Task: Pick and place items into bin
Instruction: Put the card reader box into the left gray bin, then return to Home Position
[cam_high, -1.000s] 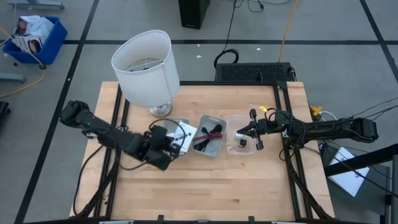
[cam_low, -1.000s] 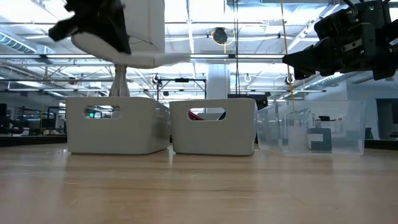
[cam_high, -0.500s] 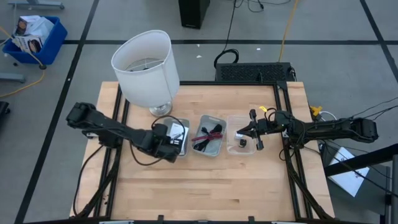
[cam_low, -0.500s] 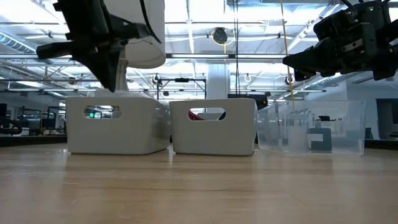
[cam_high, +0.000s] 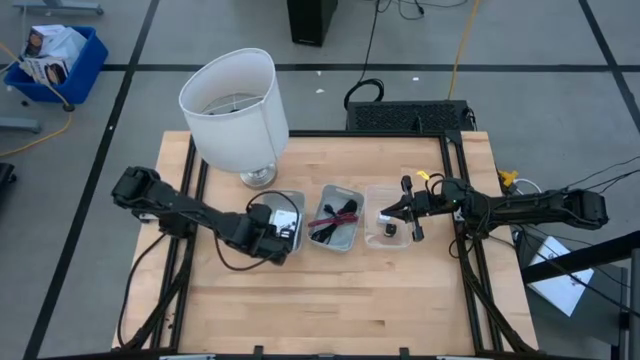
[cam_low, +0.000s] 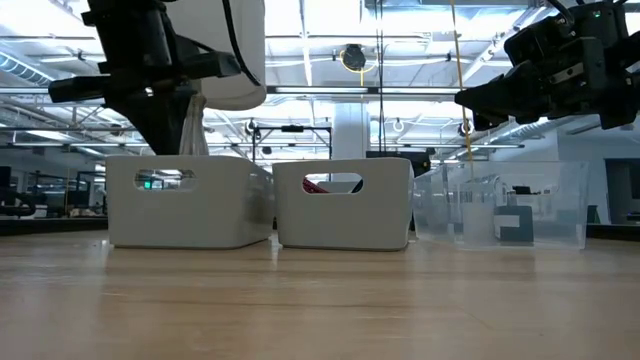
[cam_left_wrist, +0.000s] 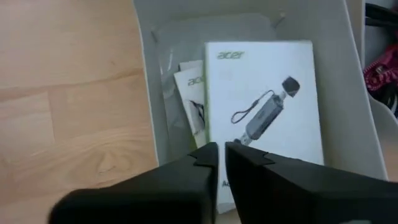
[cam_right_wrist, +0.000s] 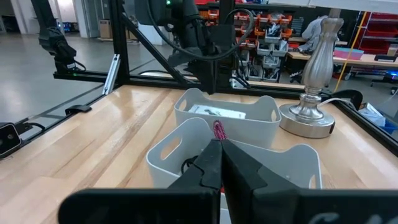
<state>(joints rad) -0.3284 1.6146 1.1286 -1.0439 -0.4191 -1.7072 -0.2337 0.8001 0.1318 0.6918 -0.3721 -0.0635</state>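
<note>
**Q:** where are you at with the bin job?

**A:** My left gripper (cam_left_wrist: 221, 149) hangs over the left bin (cam_high: 296, 200), fingers pinched together on nothing. The packets (cam_left_wrist: 264, 106) already lie flat inside (cables (cam_high: 335, 217) are in the middle bin (cam_high: 347, 190)).

**Q:** and the other arm?

**A:** My right gripper (cam_high: 384, 213) waits above the clear bin (cam_high: 400, 190), fingers also closed, empty. Next, I'd guess, lift clear.

Overhead straight down, table-level across, wrists close, bins (cam_high: 338, 218) shared
</note>
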